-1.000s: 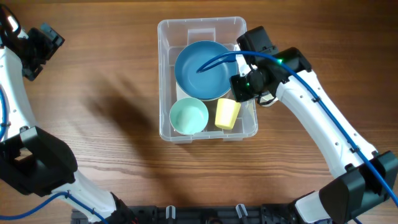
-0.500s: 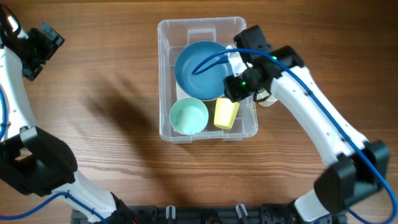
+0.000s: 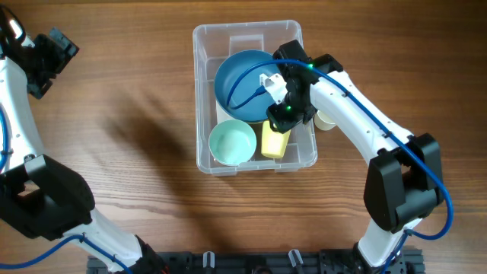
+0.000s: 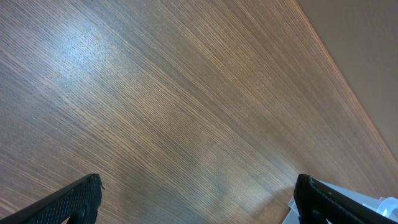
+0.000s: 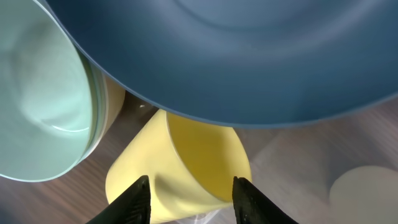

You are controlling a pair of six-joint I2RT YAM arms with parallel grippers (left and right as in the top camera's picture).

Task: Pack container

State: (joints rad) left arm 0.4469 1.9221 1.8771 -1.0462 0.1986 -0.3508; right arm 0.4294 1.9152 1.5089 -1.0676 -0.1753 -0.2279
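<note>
right gripper (image 5: 191, 188), half-spread astride the tipped pale yellow plastic cup (image 5: 186, 152) in the large clear rectangular plastic container (image 3: 243, 27), grip unclear, seems mid-pick; next: close on the cup.

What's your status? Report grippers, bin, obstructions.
Left gripper open, over table. Right gripper astride yellow cup in bin, grip unclear. Bin also holds blue bowl, mint bowl. Blue bowl's rim crowds the cup.
</note>
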